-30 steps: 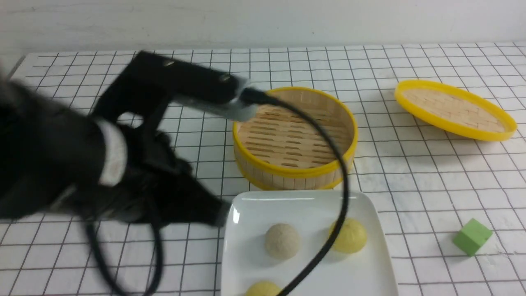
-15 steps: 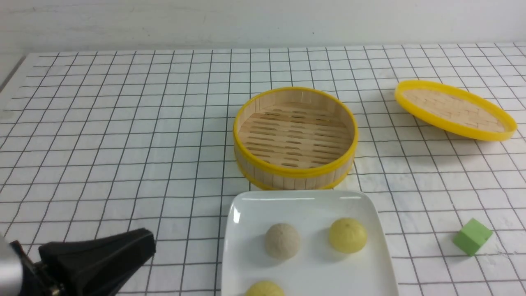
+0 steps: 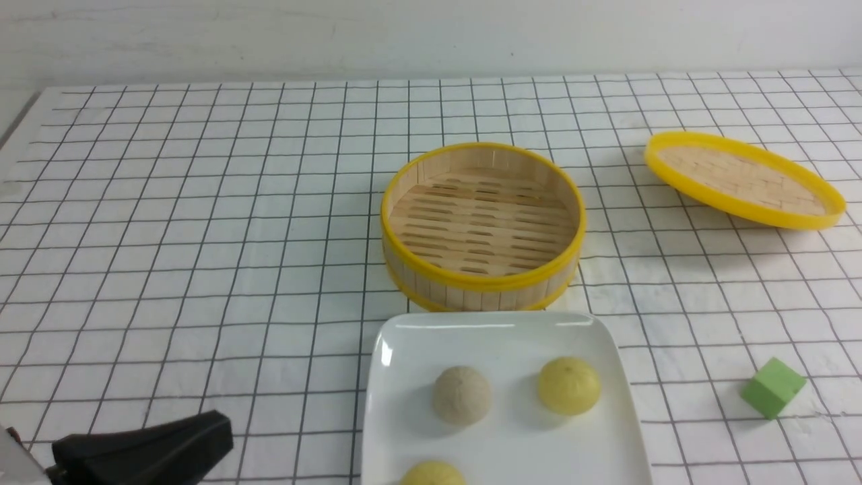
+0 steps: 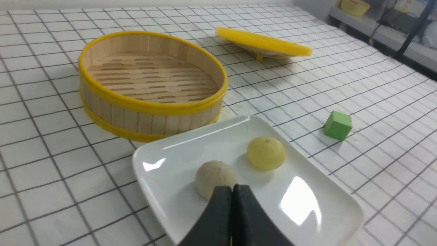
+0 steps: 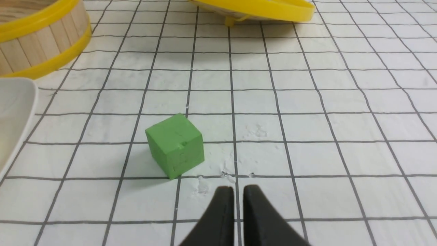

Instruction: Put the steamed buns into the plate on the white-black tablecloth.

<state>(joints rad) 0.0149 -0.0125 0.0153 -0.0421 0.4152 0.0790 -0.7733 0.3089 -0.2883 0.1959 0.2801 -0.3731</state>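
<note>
Buns (image 3: pixel 462 395) all sit on plate (image 3: pixel 404 350), steamer (image 3: pixel 482 225) empty, so left gripper (image 4: pixel 232 191) pinched together holding nothing.

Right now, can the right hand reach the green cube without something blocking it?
Probably yes. In the right wrist view the right hand is shut and empty, and the green cube stands apart from it on bare tablecloth. Nothing lies between them. The hand would need to open first.

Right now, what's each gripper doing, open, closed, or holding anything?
Left gripper: closed, holding nothing.
Right gripper: nearly closed, a thin gap between the fingers, holding nothing.
</note>
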